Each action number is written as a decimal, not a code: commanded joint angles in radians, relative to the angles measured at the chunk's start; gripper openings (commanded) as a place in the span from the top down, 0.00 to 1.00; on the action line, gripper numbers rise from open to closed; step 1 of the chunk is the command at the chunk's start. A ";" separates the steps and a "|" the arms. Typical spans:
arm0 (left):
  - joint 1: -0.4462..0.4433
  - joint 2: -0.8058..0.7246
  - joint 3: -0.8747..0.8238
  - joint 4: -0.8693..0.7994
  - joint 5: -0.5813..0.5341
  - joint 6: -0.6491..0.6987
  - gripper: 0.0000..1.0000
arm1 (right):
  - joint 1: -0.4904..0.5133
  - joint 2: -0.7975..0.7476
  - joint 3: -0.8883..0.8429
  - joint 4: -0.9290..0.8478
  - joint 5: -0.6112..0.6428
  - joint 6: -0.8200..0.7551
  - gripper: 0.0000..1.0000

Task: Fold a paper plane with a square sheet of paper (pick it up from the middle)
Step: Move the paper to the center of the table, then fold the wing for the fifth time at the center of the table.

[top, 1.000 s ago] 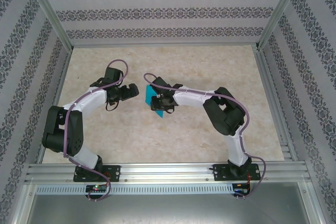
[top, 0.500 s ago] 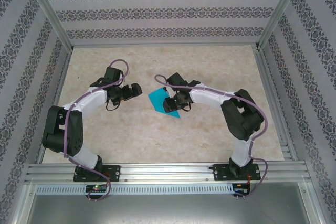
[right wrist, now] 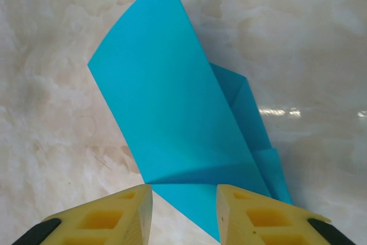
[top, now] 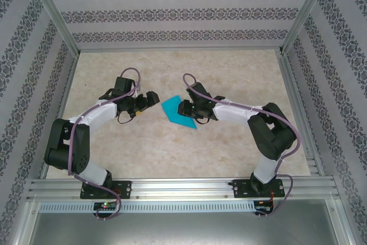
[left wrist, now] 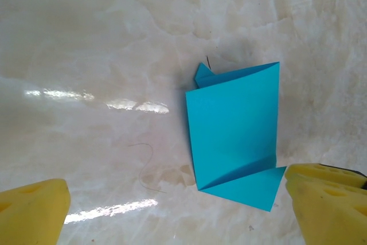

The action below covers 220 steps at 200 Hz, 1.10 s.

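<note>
The square sheet of paper (right wrist: 166, 101), thin, turquoise, part-folded with one flap curling up, lay on the glossy marbled tabletop (left wrist: 86, 38), its near corner between the part-open right jaws; the left jaws stood wide, paper ahead. Risk: the uncreased flap could spring back, or the sheet slide when pressed

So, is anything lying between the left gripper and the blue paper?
No. In the top view, a short stretch of bare table separates the open left gripper from the blue paper. The left wrist view shows the same pale surface beside the paper.
</note>
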 commanded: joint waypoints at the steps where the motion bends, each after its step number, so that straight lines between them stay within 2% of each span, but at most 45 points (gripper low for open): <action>1: -0.026 -0.012 -0.012 0.050 0.027 -0.031 0.00 | 0.009 0.022 0.008 0.062 -0.029 0.042 0.66; 79: -0.111 0.049 0.000 0.082 0.047 -0.079 0.02 | -0.017 0.063 -0.021 0.068 -0.048 0.037 0.66; 140: -0.192 0.116 0.006 0.144 0.074 -0.151 0.16 | -0.060 0.109 -0.089 0.175 -0.129 0.076 0.68; 186: -0.220 0.164 0.025 0.148 0.077 -0.203 0.22 | -0.102 0.127 -0.158 0.290 -0.208 0.130 0.68; 220: -0.240 0.202 0.047 0.150 0.075 -0.243 0.30 | -0.139 0.137 -0.211 0.385 -0.276 0.176 0.68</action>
